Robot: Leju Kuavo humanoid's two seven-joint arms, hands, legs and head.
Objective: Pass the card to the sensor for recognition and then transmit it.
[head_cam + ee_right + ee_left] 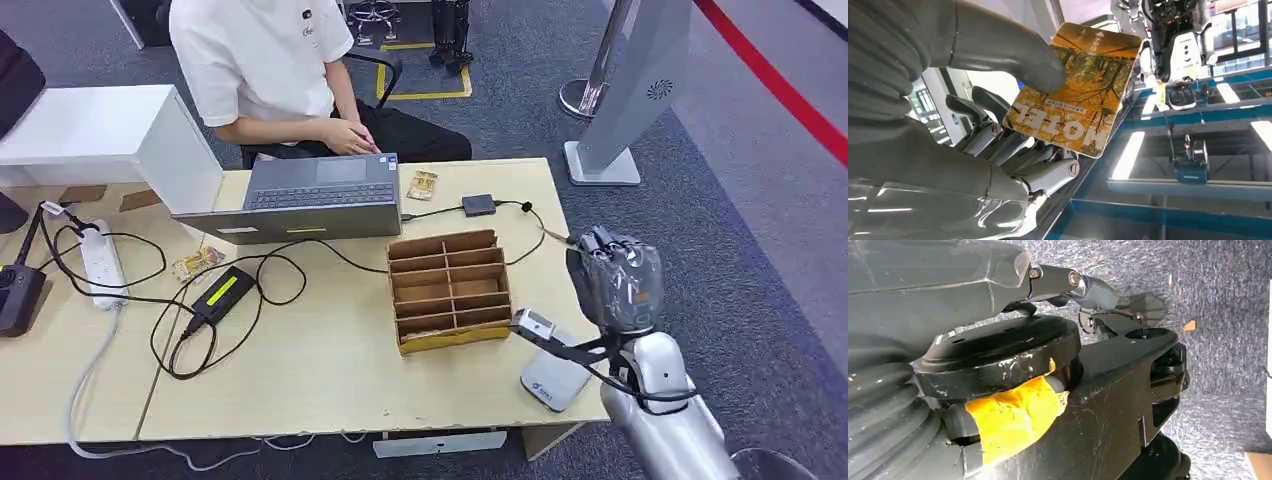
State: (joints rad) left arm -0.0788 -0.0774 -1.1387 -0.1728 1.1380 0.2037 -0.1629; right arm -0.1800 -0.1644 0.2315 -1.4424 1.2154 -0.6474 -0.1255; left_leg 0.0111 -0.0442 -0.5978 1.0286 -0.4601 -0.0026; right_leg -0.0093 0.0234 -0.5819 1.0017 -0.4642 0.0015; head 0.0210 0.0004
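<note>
In the right wrist view my right hand (998, 150) pinches an orange card (1075, 90) with an autumn-tree print between thumb and fingers, holding it up in the air. From the head view the right hand (614, 278) is raised off the table's right edge, its back towards me. A small black sensor box (478, 205) on a cable lies on the wooden table (330, 370) behind a cardboard divider box (450, 290). My left hand (1083, 290) hangs over grey carpet, fingers stretched out and holding nothing.
A person in a white shirt (265, 55) sits behind a grey laptop (315, 195). Two more cards (422, 185) (197, 262), a power brick (222, 295), a power strip (102, 262) and loose cables lie on the table. A white device (553, 380) sits at the front right corner.
</note>
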